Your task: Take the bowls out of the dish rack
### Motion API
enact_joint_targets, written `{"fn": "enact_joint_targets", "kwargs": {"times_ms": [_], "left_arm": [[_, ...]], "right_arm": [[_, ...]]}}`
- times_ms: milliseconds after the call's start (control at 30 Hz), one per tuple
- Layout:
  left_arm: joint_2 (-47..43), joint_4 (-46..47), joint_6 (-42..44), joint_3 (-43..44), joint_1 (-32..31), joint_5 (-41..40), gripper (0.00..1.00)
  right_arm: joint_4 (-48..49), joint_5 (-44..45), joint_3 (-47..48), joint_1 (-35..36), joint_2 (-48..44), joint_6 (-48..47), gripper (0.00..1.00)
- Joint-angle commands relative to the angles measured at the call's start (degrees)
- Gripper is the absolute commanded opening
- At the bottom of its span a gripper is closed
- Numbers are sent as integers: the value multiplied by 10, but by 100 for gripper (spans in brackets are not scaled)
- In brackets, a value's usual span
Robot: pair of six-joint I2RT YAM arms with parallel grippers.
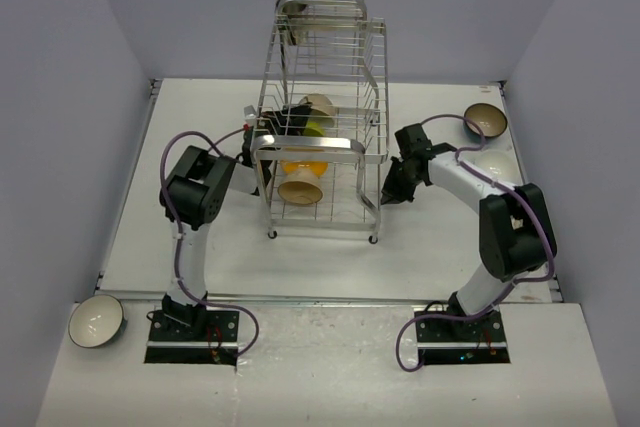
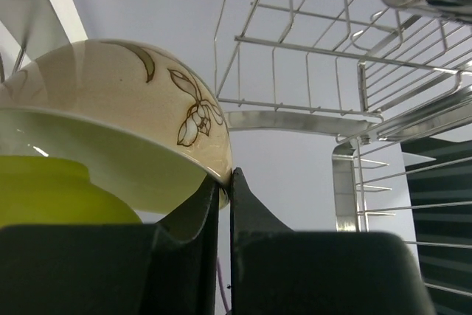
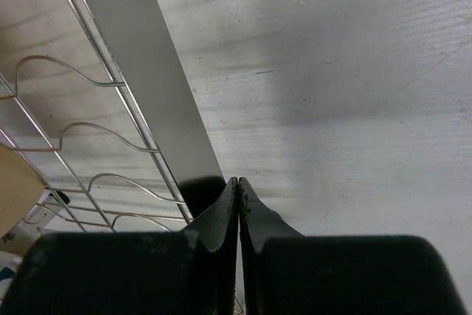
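Observation:
The chrome wire dish rack stands mid-table. My left gripper reaches in from the left and is shut on the rim of a cream bowl with a brown flower print; the bowl also shows in the top view. A yellow-green bowl sits right against it. An orange bowl and a cream bowl rest on the lower tier. My right gripper is shut and empty, just outside the rack's right side, low over the table.
A brown bowl and a white bowl stand on the table at the far right. A white bowl sits at the near left, beside the left arm's base. Walls enclose the table on three sides.

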Motion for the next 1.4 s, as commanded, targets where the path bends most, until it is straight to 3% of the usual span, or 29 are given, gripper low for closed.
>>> {"fn": "enact_joint_targets", "kwargs": {"times_ms": [0,300,733,1367], "left_arm": [[0,129,-24,5,14,3,0],[23,205,-41,42,49,42,0],[27,228,-70,112,58,86,0],[-102,215,-65,-18,86,124,0]], "right_arm": [[15,6,-11,7,-27,2,0],[18,-1,-10,7,-23,3,0],[-3,1,40,7,-7,-3,0],[-7,2,45,6,-12,-24,0]]}}
